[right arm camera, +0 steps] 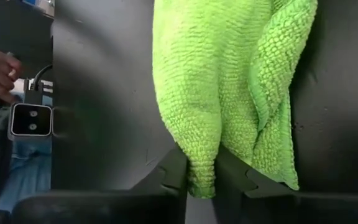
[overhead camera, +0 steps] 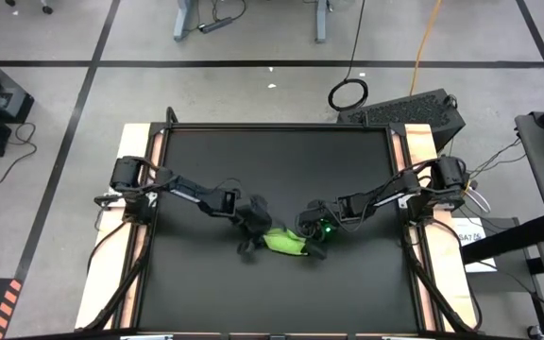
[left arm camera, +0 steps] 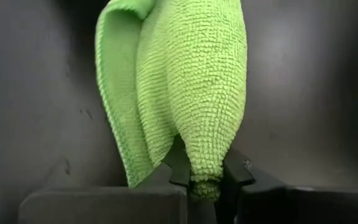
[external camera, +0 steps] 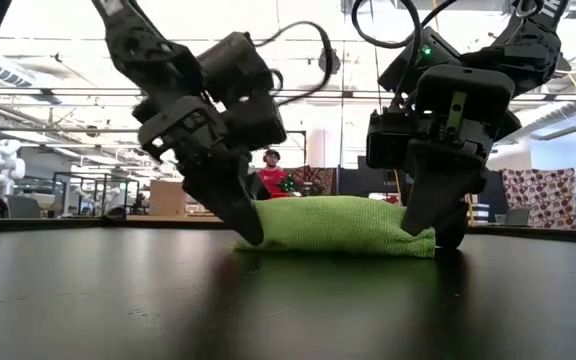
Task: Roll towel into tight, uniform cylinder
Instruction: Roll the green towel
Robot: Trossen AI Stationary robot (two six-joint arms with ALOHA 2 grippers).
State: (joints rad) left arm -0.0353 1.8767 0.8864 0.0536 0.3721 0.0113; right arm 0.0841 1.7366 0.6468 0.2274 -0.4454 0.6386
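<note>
A: Towel?
B: Lime-green nubbly cloth, rolled into a plump cylinder on the matte black bench.
A: End effectors?
B: Left end effector pinches one end; right end effector pinches the other

Towel: soft cloth, nubby looped weave, matt. Table: smooth, black, slightly glossy, with pale wood edges. Fingers: dark, matt, looking like plastic.
</note>
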